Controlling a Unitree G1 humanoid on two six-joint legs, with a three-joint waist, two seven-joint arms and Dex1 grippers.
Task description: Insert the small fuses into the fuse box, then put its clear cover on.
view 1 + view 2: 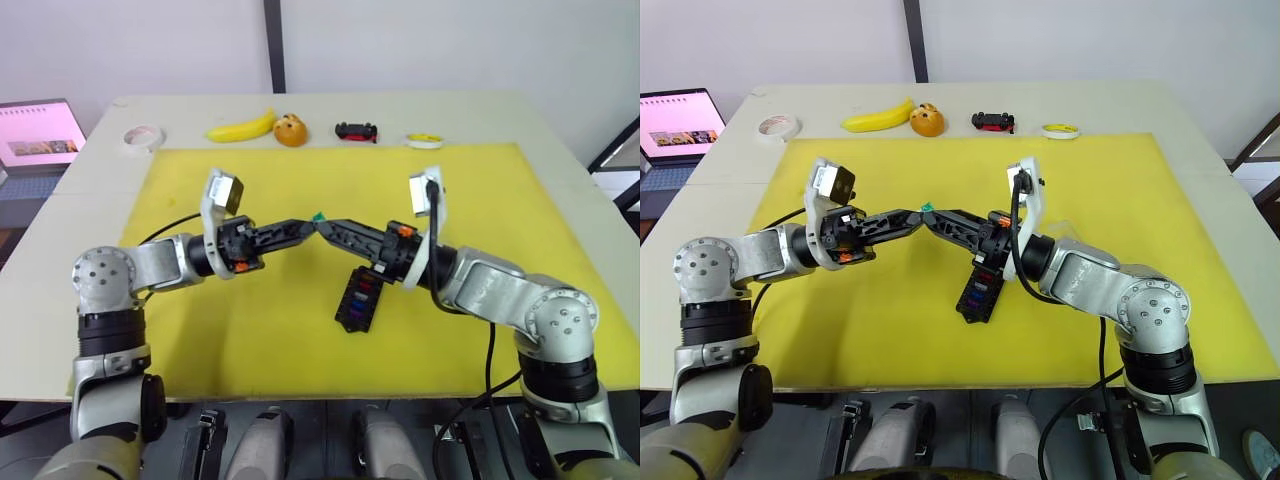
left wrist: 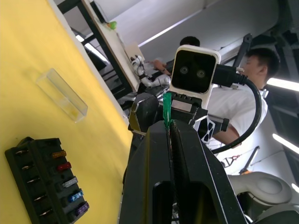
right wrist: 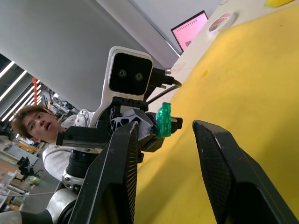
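Observation:
My two grippers meet tip to tip above the middle of the yellow mat (image 1: 250, 330). The left gripper (image 1: 311, 227) is shut on a teal fuse (image 2: 167, 108), which sticks out past its fingertips. The right gripper (image 3: 166, 125) is open, its fingers apart on either side of that fuse (image 3: 163, 120) without clamping it. The black fuse box (image 1: 360, 298) lies on the mat under the right arm. One of its rows (image 2: 67, 181) holds olive, red, grey, blue and purple fuses. The clear cover (image 2: 62, 94) lies on the mat a little beyond the box.
Along the table's far edge sit a white tape roll (image 1: 142, 137), a banana (image 1: 243, 128), an orange toy (image 1: 291, 131), a small black-and-red car (image 1: 357, 131) and a yellow-rimmed roll (image 1: 424, 141). A laptop (image 1: 40, 135) stands far left. People show behind both wrist views.

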